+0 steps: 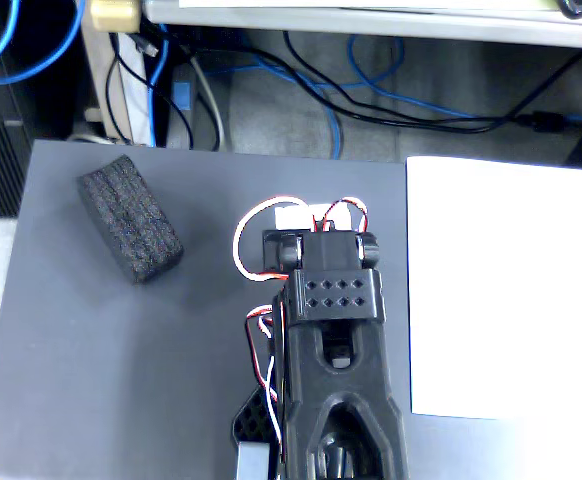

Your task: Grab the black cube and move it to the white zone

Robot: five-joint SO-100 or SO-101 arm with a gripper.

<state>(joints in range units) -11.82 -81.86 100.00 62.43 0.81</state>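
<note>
While the black cube (130,220) lies near the table's (121,380) far left corner, well apart from the white zone (506,290) along its right edge, the tool's opening cannot be told.

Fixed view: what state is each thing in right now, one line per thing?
Black spongy foam block: lying flat on the dark grey tabletop, at an angle, ungrasped, clear of the arm.
White rectangular paper sheet: flat on the right side, nothing on it.
Black plastic robot arm: folded over the table's middle, between block and sheet.
Gripper: jaws not visible; cannot tell.
</note>
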